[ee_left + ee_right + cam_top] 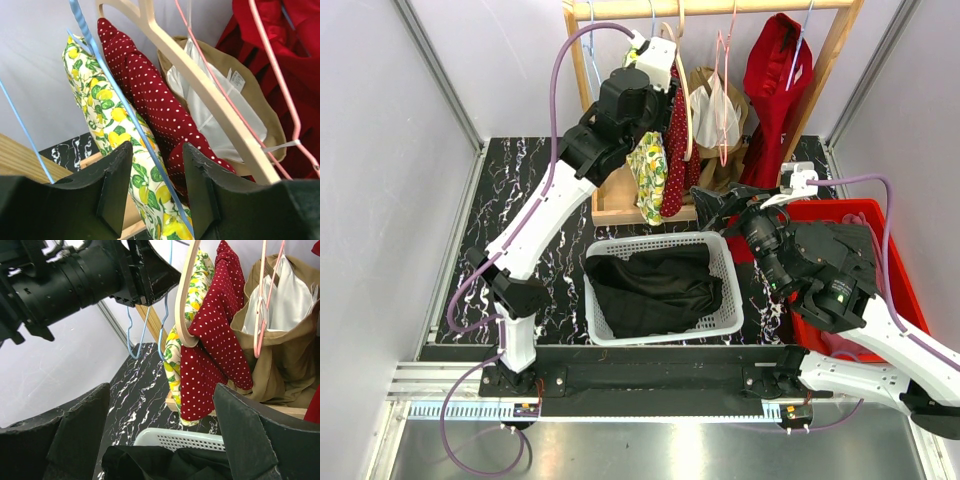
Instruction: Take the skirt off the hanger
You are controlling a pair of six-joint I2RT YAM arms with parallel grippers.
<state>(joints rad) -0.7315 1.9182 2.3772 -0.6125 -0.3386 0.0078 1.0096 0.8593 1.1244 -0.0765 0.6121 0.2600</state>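
Note:
A lemon-print skirt (100,95) hangs on a thin blue wire hanger (114,92) at the left end of the rack. Beside it, a red polka-dot garment (150,95) is draped over a wooden hanger (200,75). My left gripper (157,165) is up at the rail (662,85). Its jaws stand partly apart, with the lemon skirt and the blue wire between them. I see no firm pinch. My right gripper (718,203) hovers wide open over the basket, facing the lemon skirt (175,360), and holds nothing (161,390).
A white basket (722,250) with black cloth (655,285) in it sits in front of the wooden rack (720,8). A tan garment with white lining (720,130) and a red garment (775,80) hang further right. At the right stands a red bin (895,260).

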